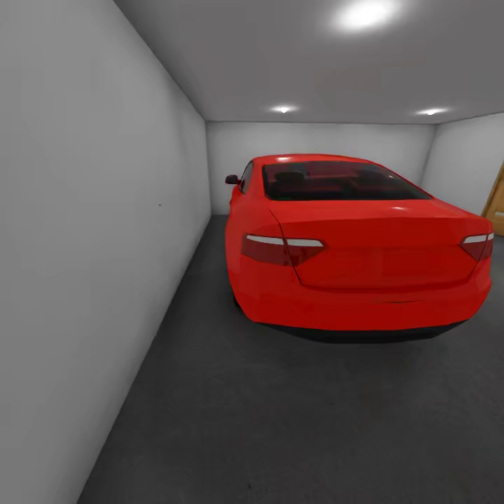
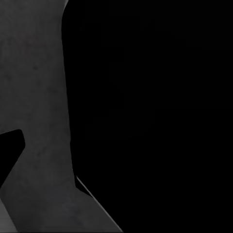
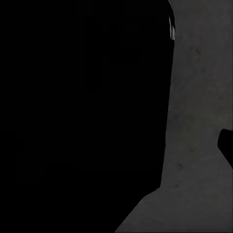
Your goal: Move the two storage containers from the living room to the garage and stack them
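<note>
Containers and jaws: in the head view no orange-red bin appears on the stretch of floor ahead, so their place relative to the jaws cannot be told.
Left jaws: the left wrist view is mostly a black, featureless mass, with a smaller black shape at one edge; whether the jaws are apart, together or clamped on anything cannot be told.
Right jaws: the right wrist view is likewise mostly black, with a small dark shape at its edge; their state cannot be told.
Floor: the floor [image 1: 280,420] is dark grey, rough and mottled like concrete; it runs from the near foreground to the far wall. The same mottled grey surface shows beside the black mass in the left wrist view [image 2: 39,97] and in the right wrist view [image 3: 199,97].
Room: the garage, with a plain white wall [image 1: 84,245] running close along the left, a white far wall and a white ceiling.
Lights: recessed ceiling lights [image 1: 364,14], one bright near the top, two smaller further back.
Car: a red car [image 1: 357,259] stands ahead and to the right, its rear towards the camera, with dark rear glass and tail lights at both corners; a strip of floor lies between it and the left wall.
Door: a sliver of wood-coloured door [image 1: 495,203] shows at the right edge, beyond the car.
</note>
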